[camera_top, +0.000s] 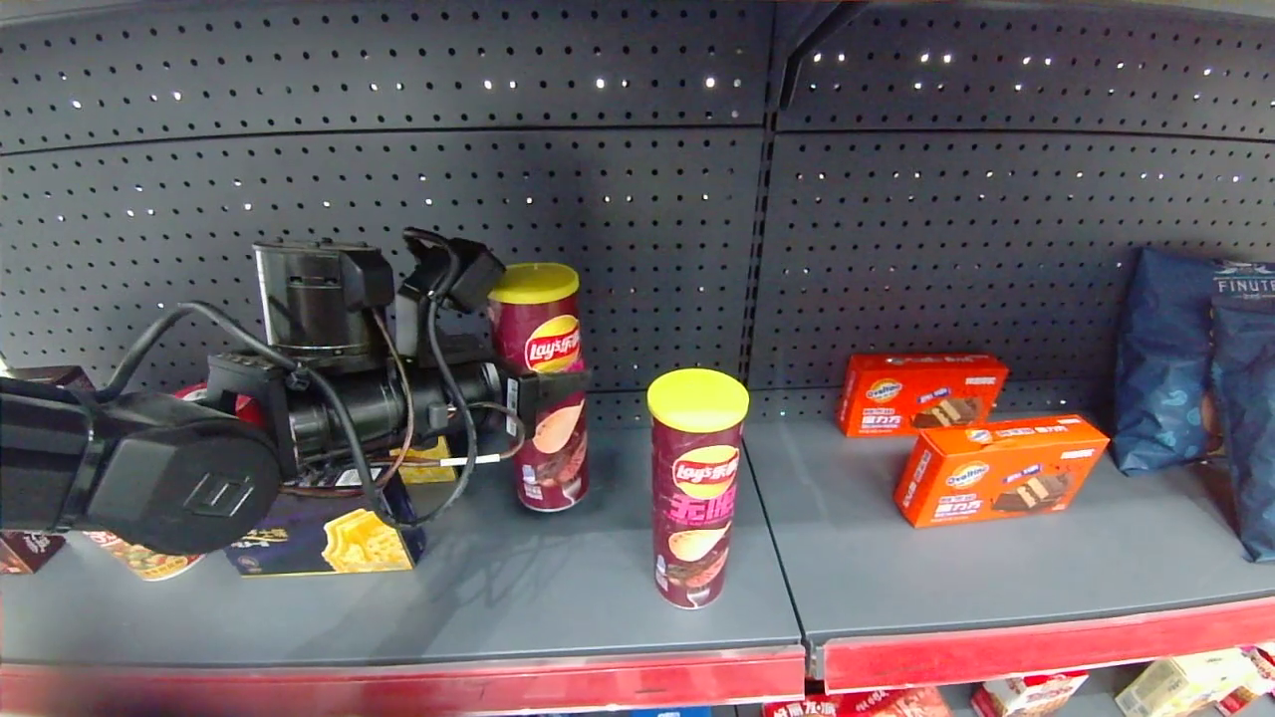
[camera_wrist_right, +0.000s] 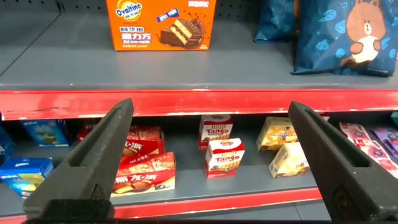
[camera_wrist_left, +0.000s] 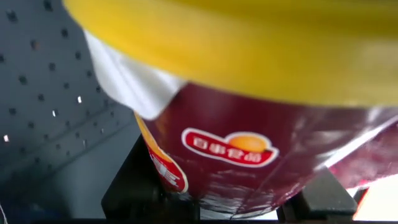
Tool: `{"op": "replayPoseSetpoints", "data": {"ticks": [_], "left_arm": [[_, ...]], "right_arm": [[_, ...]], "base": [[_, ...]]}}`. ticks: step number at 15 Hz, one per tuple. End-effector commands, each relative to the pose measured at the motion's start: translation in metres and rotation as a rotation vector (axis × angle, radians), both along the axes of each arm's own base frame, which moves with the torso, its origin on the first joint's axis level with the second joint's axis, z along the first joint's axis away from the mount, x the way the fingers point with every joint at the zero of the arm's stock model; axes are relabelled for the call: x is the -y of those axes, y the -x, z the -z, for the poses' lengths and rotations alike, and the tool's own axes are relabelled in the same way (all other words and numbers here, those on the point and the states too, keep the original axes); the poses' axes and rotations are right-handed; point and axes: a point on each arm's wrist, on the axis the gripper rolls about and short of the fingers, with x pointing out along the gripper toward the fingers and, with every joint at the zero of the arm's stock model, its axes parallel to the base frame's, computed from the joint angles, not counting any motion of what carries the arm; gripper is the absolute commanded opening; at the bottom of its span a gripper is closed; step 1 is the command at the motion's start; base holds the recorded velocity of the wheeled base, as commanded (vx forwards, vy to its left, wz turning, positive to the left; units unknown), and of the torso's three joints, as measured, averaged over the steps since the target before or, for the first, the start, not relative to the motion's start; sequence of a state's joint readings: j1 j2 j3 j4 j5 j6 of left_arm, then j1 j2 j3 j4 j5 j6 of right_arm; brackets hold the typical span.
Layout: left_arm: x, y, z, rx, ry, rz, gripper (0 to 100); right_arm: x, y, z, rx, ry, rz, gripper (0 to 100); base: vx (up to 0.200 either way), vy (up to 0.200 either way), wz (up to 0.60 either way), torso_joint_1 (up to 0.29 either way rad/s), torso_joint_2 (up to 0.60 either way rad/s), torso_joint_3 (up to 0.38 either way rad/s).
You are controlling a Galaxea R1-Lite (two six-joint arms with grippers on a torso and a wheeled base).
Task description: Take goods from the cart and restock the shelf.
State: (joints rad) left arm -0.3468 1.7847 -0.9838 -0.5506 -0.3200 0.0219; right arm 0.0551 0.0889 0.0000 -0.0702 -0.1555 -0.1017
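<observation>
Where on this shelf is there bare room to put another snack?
Bare shelf lies in front of the orange boxes, between the standing can and the blue bags. The left end is crowded: left gripper, held can, flat boxes.

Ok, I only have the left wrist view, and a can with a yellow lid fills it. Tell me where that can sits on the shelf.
Observer: The left gripper holds the chip can upright, toward the back of the shelf.
Operator: Now report whatever stands closest to it.
Observer: A second can stands upright nearer the front edge, on the robot's right of the held one and clear of it.
</observation>
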Motion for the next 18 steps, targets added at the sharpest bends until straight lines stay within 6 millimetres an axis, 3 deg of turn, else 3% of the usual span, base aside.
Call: {"op": "replayPoseSetpoints", "data": {"ticks": [1,2,5,18], "left_arm": [[0.0,0.001,-0.006,0.019,0.007,0.002,0],[0.005,-0.005,-0.018,0.049,0.027,0.036,0],[0.009,-0.015,-0.016,0.022,0.021,0.042,0],[0.032,-0.048,0.023,-0.033,0.007,0.11,0]], "right_arm": [[0.0,0.0,0.0,-0.003,0.0,-0.001,100],[0.0,0.0,0.0,-0.003,0.0,-0.002,100],[0.0,0.0,0.0,-0.003,0.0,-0.002,100],[0.0,0.0,0.0,-0.003,0.004,-0.002,100]], "base": [[0.0,0.0,0.0,0.0,0.0,0.0],[0.0,0.0,0.0,0.0,0.0,0.0],[0.0,0.0,0.0,0.0,0.0,0.0],[0.0,0.0,0.0,0.0,0.0,0.0]]}}
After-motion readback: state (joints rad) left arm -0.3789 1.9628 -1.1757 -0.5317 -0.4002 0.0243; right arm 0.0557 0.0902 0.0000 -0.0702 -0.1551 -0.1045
